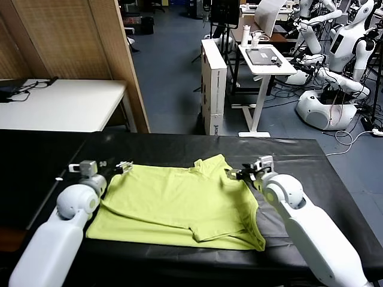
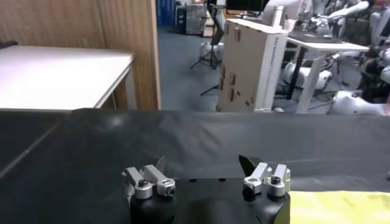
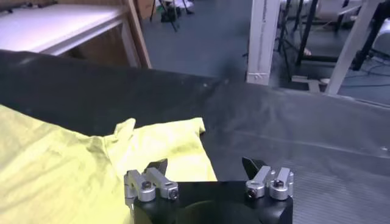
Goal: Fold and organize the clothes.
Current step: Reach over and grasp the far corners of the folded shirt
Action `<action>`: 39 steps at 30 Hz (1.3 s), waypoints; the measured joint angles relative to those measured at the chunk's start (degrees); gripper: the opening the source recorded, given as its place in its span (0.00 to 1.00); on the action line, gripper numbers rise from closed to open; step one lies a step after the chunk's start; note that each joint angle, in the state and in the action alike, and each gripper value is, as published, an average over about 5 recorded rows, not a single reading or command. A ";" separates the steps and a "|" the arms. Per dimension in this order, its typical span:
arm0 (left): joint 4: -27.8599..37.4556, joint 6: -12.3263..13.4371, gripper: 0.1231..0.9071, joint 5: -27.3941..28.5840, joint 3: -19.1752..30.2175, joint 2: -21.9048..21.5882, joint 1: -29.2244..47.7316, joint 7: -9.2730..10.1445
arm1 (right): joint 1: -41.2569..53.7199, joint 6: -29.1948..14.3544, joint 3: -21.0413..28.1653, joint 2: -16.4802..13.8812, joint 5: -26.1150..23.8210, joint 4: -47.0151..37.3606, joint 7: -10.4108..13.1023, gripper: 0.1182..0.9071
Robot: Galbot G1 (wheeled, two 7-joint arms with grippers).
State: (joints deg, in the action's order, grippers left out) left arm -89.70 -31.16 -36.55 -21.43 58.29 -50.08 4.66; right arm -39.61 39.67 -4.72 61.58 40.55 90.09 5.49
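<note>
The lime yellow-green T-shirt (image 1: 179, 200) lies partly folded on the black table (image 1: 299, 152), with one sleeve sticking out at its far edge and a fold along the near right side. My left gripper (image 1: 122, 167) is open and empty at the shirt's far left corner; only a strip of the shirt (image 2: 341, 207) shows in the left wrist view. My right gripper (image 1: 239, 174) is open and empty just above the shirt's far right edge, next to the sleeve (image 3: 164, 143). In the wrist views each gripper's fingers (image 2: 204, 164) (image 3: 204, 165) stand wide apart.
A white table (image 1: 60, 104) stands to the far left in front of a wooden partition (image 1: 90, 42). A cardboard box (image 1: 213, 84), a small white desk (image 1: 263, 60) and other robots (image 1: 335, 60) stand beyond the table's far edge.
</note>
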 joint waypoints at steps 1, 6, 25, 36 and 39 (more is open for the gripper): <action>0.62 0.05 1.00 0.09 0.11 0.02 0.22 -0.10 | 0.29 -0.32 0.07 0.28 -0.20 -0.55 -0.16 1.00; 2.57 0.26 1.00 0.37 0.38 0.10 0.68 -0.39 | 1.45 -1.01 0.41 1.46 -0.50 -2.74 -0.40 1.00; 7.55 1.64 1.00 2.72 1.65 1.25 2.91 -1.35 | 0.85 -1.09 0.35 2.06 -0.76 -4.65 -0.96 0.90; 7.46 2.09 1.00 3.41 1.74 1.31 2.16 -2.46 | 0.44 -1.03 0.26 2.12 -0.82 -4.44 -1.03 0.73; 7.01 2.04 0.99 3.40 1.90 1.35 2.07 -2.58 | 0.35 -1.03 0.23 2.18 -0.84 -4.46 -1.06 0.66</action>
State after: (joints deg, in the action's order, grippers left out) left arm -82.69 -29.12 -33.16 -19.53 59.63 -48.01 2.08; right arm -39.26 38.64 -4.49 63.76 39.71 85.63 4.43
